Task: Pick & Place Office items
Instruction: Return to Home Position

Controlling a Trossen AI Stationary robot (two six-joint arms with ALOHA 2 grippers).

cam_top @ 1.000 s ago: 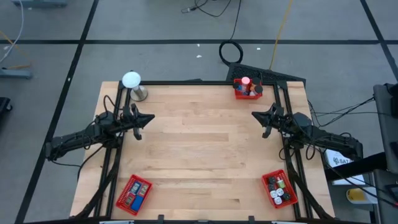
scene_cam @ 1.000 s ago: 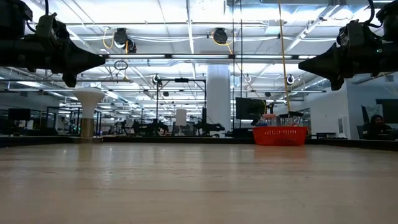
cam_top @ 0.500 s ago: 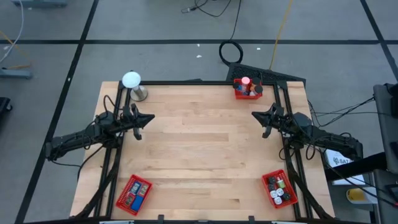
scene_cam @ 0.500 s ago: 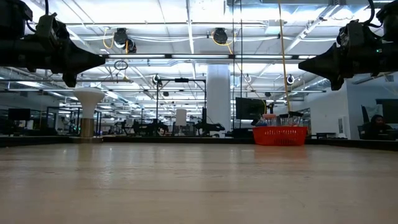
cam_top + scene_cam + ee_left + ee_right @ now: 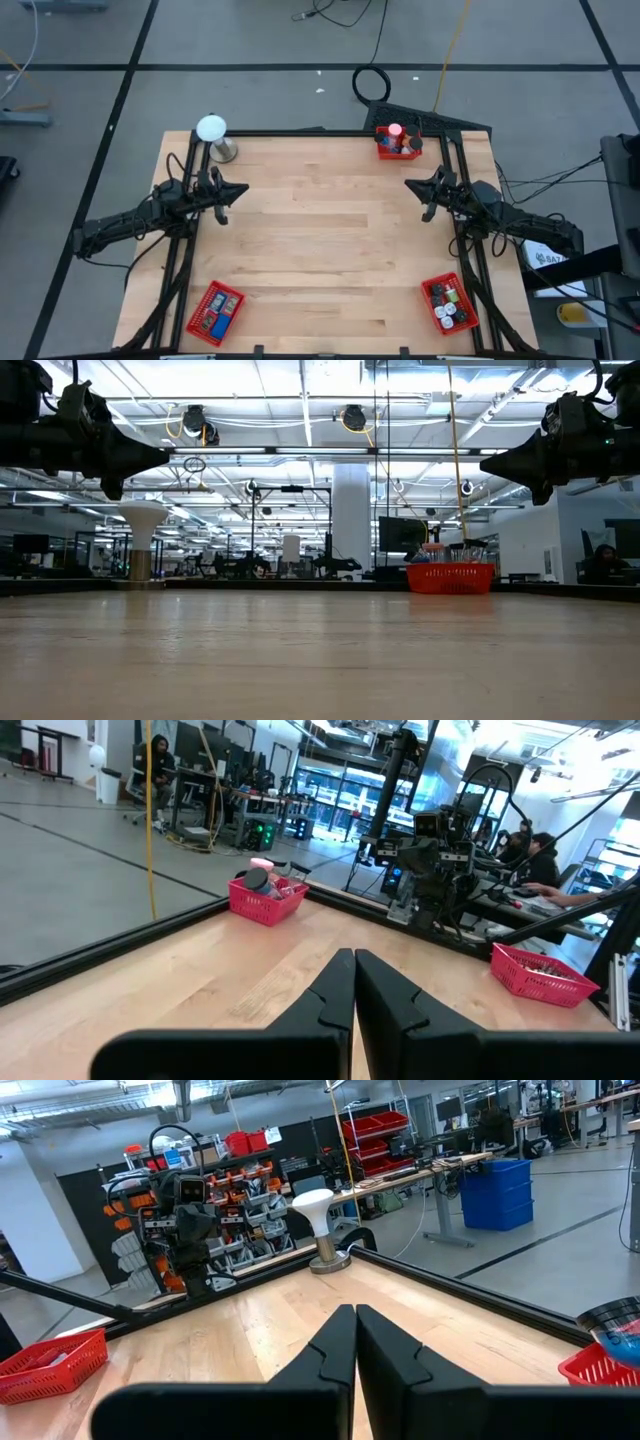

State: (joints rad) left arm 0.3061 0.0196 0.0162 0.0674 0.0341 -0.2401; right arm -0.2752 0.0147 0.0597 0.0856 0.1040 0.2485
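The office items (image 5: 449, 305) lie in three red baskets (image 5: 224, 288) at the tabletop's (image 5: 320, 250) 1, 5 and 7 o'clock corners; the middle stands open; left gripper (image 5: 240, 190) hovers at 9 o'clock, right gripper (image 5: 410, 184) at 3; both jaws pressed together, empty.

1. A pink round piece (image 5: 396, 130) stands above blue and dark pieces (image 5: 388, 144) in the red basket (image 5: 380, 153) at the worktop's (image 5: 320, 230) far edge, right of middle.
2. Blue and red blocks (image 5: 207, 321) lie flat, packed close, in the near-left basket (image 5: 240, 297).
3. Black pieces (image 5: 440, 292), white rolls (image 5: 453, 313) and small red and green bits fill the near-right basket (image 5: 424, 290).
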